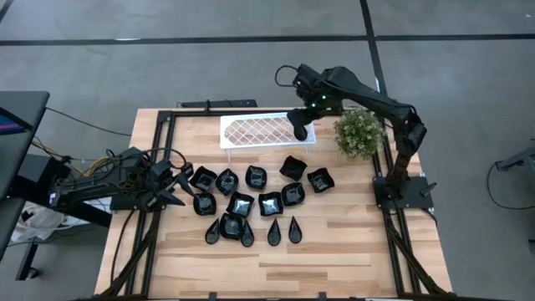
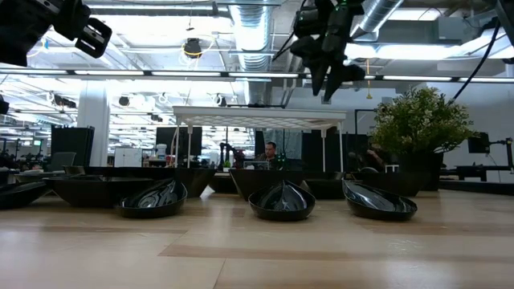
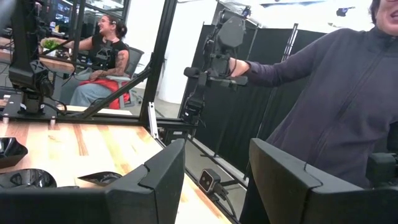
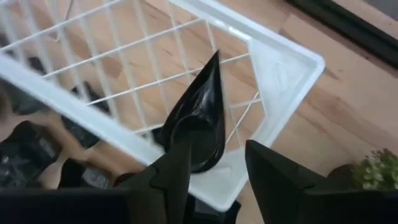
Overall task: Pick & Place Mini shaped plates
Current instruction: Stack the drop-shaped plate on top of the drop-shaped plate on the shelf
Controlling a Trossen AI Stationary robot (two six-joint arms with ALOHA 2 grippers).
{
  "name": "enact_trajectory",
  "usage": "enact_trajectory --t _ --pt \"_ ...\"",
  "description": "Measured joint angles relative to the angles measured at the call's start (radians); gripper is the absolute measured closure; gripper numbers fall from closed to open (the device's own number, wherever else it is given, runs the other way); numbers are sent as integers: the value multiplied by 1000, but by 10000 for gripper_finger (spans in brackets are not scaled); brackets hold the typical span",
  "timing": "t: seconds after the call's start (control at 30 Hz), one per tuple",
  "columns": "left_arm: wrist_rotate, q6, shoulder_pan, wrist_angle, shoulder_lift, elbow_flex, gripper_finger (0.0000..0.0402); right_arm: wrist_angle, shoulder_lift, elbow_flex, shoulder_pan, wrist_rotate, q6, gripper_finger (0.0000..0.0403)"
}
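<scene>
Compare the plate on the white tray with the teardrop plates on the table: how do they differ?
The released plate rests on the white tray, below the open right hand; the teardrop plates lie on the table. The one on the tray is tilted, point away from the hand; the others rest flat. All are glossy black and pointed.

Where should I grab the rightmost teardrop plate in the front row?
Probably pinch the teardrop plate by the rim at its round end, one finger inside and one outside, coming straight down. It lies flat, open side up, tip toward the tray, so the rim looks like the only thin edge to hold.
</scene>
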Motion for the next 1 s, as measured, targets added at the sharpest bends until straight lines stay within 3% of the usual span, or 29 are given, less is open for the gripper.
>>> enact_trajectory --t 0.37,1.0 --pt "0 0 0 0 0 0 219 -204 0 132 150 -2 24 262" --pt "0 0 0 1 0 0 219 -215 -30 143 484 -2 237 266"
